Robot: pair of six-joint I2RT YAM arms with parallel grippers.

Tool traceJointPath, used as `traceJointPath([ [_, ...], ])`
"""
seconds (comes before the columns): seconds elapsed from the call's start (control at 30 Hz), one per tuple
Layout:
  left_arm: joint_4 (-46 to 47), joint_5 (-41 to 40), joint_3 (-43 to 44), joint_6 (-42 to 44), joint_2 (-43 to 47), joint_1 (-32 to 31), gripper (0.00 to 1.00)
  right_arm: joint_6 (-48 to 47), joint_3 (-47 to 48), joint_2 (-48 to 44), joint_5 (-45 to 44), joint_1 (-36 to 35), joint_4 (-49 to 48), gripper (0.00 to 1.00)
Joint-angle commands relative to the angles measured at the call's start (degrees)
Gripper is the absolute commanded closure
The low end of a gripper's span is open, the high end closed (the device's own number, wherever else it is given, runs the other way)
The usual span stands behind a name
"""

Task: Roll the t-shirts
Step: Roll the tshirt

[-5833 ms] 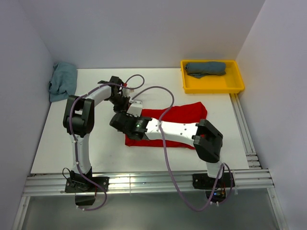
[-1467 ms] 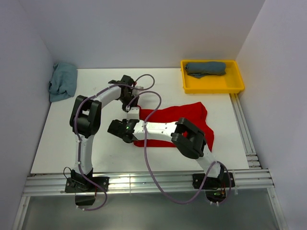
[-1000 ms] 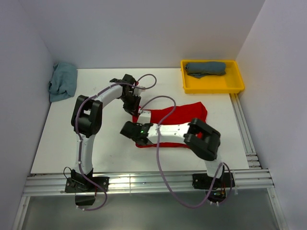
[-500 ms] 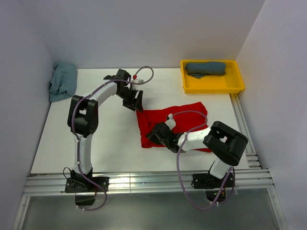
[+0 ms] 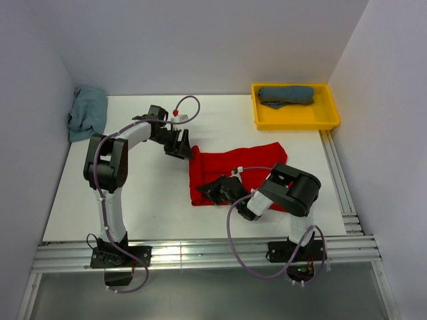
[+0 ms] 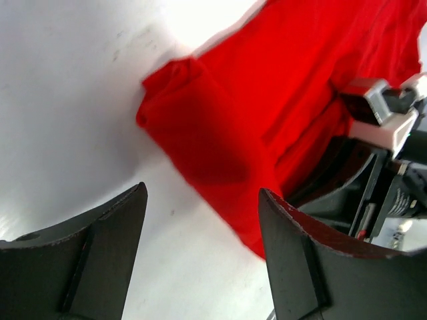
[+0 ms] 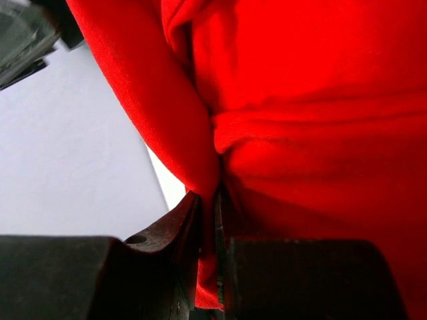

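Red t-shirt [image 5: 233, 167] lay in the middle of the bench [image 5: 133, 190], its long axis running left to right, with the left end doubled over, likely to start the roll. The right hand [image 5: 212, 191] pinched that folded edge, probably to keep it in place. The left hand [image 5: 183, 148] hovered spread and empty beside the far-left corner.

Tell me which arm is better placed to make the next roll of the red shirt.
Right. Its end effector is shut on a fold at the red t-shirt's left edge, so it can likely carry the cloth over. The left end effector stands open beside the far corner, holding nothing.
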State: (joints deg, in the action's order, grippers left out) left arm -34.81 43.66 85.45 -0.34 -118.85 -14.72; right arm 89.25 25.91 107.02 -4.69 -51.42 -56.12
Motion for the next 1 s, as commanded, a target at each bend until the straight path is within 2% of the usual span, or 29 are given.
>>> traceJointPath([
  [0.0,7.99,5.29,-0.90,-3.87,-1.91,-0.31,0.28,3.03,-1.13,2.48,2.58,0.27,-7.33,0.93],
  [0.17,9.93,2.93,-0.37,-6.16,-4.28,-1.36,0.30,3.74,-1.04,4.33,3.81,0.35,-10.51,0.94],
  [0.27,7.58,0.82,1.38,-6.96,-5.08,-1.54,0.44,1.55,0.45,2.93,4.42,0.18,-5.08,0.95],
  [0.3,6.78,0.03,1.73,-6.87,-4.99,-1.54,0.55,0.84,1.06,2.15,4.08,0.09,-0.88,0.95],
  [0.37,5.28,-3.31,2.53,-5.99,-4.38,-1.89,0.66,-1.53,1.68,-0.14,3.11,-0.52,3.54,0.94],
  [0.4,3.80,-4.54,2.70,-5.82,-3.68,-2.24,0.74,-2.41,2.47,-0.67,3.02,-0.70,7.30,0.92],
  [0.47,1.77,-8.06,3.84,-5.03,-3.23,-2.85,0.83,-5.57,3.61,-2.60,2.32,-0.96,11.62,0.87],
  [0.5,0.11,-9.11,4.28,-4.67,-3.06,-3.03,0.90,-6.71,4.32,-3.22,1.79,-1.57,17.04,0.81],
  [0.57,-2.18,-13.22,5.95,-3.71,-2.97,-4.00,0.97,-10.14,7.12,-5.50,-1.70,-2.28,24.61,0.74],
  [0.6,-3.06,-14.55,6.39,-3.27,-2.88,-4.35,1.00,-11.28,8.27,-6.38,-3.73,-2.72,32.40,0.66],
  [0.67,-4.39,-18.32,6.83,-2.48,-2.53,-5.40,1.00,-14.54,12.30,-9.02,-10.73,-4.47,41.57,0.58],
  [0.7,-4.74,-18.87,6.92,-2.21,-2.27,-5.93,1.00,-15.59,16.15,-9.55,-13.04,-5.18,50.75,0.51],
  [0.8,-6.41,-20.36,7.71,-1.68,-2.44,-6.55,1.00,-18.76,23.88,-10.34,-21.46,-7.64,65.72,0.44],
  [0.9,-7.47,-21.68,8.77,-1.51,-2.70,-7.34,1.00,-20.69,30.75,-9.90,-27.80,-9.75,76.20,0.39],
  [0.97,-8.43,-22.30,9.56,-1.33,-3.14,-7.69,1.00,-21.40,33.58,-9.64,-30.10,-10.89,79.48,0.39],
])
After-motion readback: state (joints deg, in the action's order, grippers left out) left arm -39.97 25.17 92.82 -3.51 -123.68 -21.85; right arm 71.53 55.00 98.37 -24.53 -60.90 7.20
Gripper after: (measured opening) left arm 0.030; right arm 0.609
